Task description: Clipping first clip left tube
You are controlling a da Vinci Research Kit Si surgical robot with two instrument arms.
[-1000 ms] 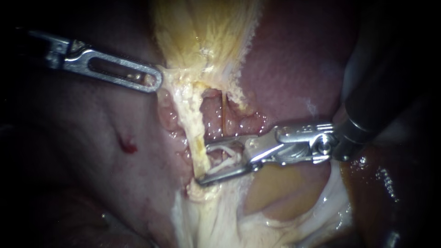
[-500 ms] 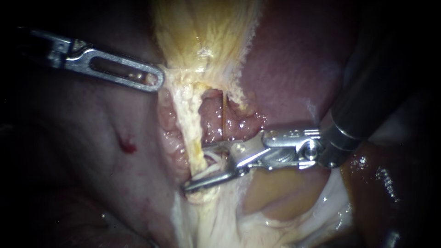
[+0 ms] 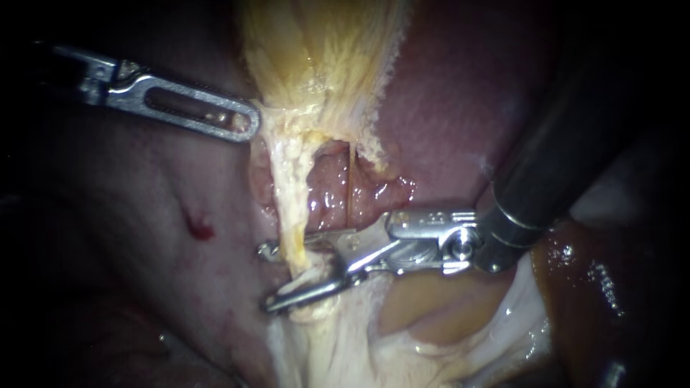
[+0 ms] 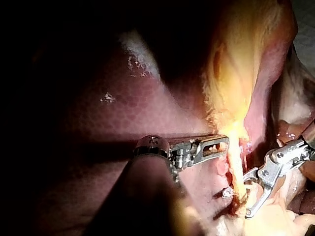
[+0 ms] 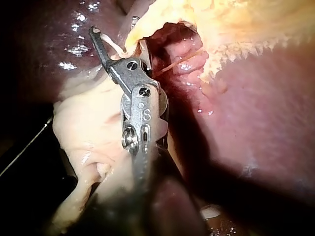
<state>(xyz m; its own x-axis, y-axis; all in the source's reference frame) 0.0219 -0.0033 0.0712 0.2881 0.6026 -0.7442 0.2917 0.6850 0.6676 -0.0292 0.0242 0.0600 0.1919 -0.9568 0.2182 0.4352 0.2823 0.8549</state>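
The right instrument (image 3: 267, 278) is reaching in from the upper right, its dark shaft lying over the liver (image 3: 460, 108). Its two slim jaws are standing apart and straddling the left tube (image 3: 291, 197), with both hooked tips poking out past the tube on the side away from the shaft. A gap is showing between the jaws, so they are not yet pinching the tube. Something pale is sitting between them near the hinge, too small to make out.

The left tube is running as a pale yellow cord from the narrow end of the gallbladder (image 3: 323, 50) down into the pale fat (image 3: 338, 345) below the jaws. A thinner strand, the right tube (image 3: 350, 190), is hanging just beside it on the right instrument's side, and glistening pink liver is showing in the window between the two.

The left instrument (image 3: 248, 123) is reaching in from the left. Its slotted jaws are lying together, clamped on the edge of the gallbladder where it narrows, and the tissue is tenting towards their tip.

A small red spot (image 3: 201, 230) is sitting on the liver surface well apart from both instruments, under the left one
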